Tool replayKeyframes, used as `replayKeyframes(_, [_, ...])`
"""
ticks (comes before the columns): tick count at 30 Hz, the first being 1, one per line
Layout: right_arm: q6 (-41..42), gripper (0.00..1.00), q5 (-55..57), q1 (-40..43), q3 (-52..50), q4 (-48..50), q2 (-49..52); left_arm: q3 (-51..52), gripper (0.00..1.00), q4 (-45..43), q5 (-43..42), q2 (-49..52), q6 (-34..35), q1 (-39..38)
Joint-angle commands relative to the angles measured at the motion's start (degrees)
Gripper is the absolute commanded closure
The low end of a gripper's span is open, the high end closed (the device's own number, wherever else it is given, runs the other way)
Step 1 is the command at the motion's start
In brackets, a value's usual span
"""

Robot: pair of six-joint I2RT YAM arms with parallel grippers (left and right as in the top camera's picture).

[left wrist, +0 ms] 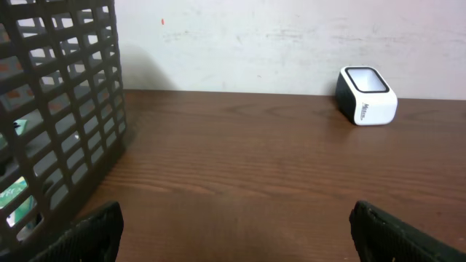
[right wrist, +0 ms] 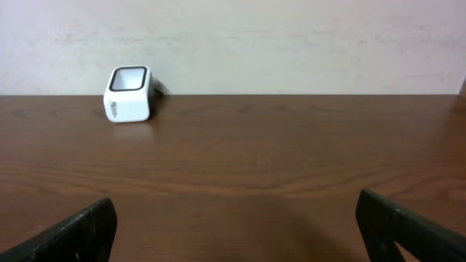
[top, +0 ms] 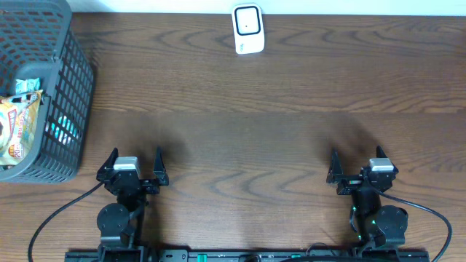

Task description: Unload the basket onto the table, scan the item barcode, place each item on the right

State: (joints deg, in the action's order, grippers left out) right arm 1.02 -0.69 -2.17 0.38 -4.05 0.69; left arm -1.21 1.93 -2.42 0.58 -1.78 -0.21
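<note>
Status: task not begun. Left fingers stand spread wide and hold nothing; right fingers are likewise wide apart and empty. Both arms sit at the near edge of the desk, well apart from each other but the left one close beside the basket.

Item to be scanned: snack packet, lying inside the grey basket at the left end of the desk, with other packets beside it. No barcode is visible in any view.

Scanner, a small white box with a dark window, stands at the far edge of the desk near the middle, well apart from the basket.

Judgement: the step in hand is the reach for an item. The next move calls for the left arm, the nearer one, to pass over the basket rim, come down between the walls and close on one packet alone. The barcode side must then be found and turned toward the scanner window.
</note>
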Motion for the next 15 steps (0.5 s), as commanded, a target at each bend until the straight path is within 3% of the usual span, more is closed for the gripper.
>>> replayKeyframes(1, [0.6,0.01,-0.3,-0.2,-0.1,-0.3,-0.4,1.0,0.02,2.1,1.6,-0.4,-0.8,-0.2])
replayKeyframes(12, [0.6,0.01,-0.3,-0.2,-0.1,-0.3,-0.4,1.0,0.02,2.1,1.6,-0.3,-0.7,-0.2])
replayKeyframes(15, [0.6,0.01,-0.3,-0.2,-0.1,-0.3,-0.3,1.0,0.02,2.0,-1.0,-0.3,4.8,-0.2])
